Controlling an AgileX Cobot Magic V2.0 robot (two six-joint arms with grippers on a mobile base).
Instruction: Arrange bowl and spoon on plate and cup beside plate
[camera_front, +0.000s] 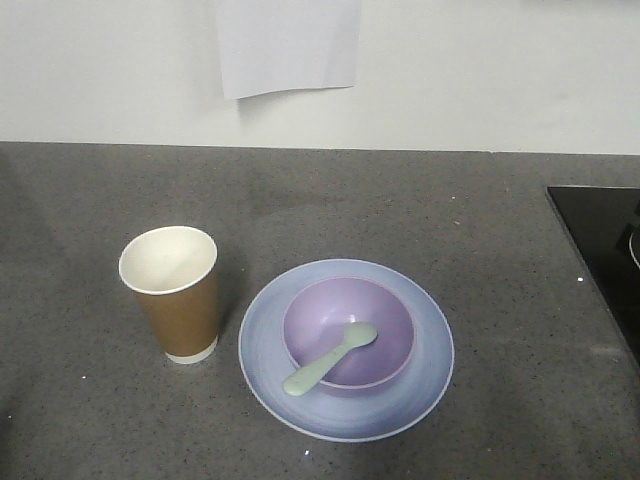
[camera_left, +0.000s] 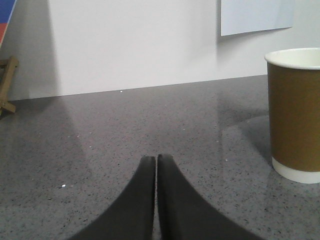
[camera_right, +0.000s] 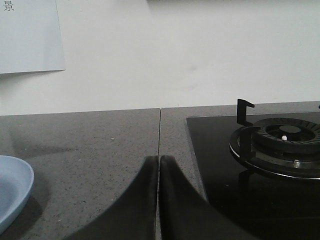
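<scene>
Setting laid out, both pincers closed and empty.

The bowl (camera_front: 348, 331) sits centred on the plate (camera_front: 270, 350), with the spoon (camera_front: 328, 359) lying in it, handle slanting out over the near-left rim. The cup (camera_front: 172, 291) stands upright on the counter (camera_front: 90, 420) just left of the plate, apart from it. The left pincer (camera_left: 156, 159), fingertips together, has the cup ahead to its right; the right pincer (camera_right: 159, 159), likewise together, sees only the plate's edge at its left. By my judgement nothing remains to move.
</scene>
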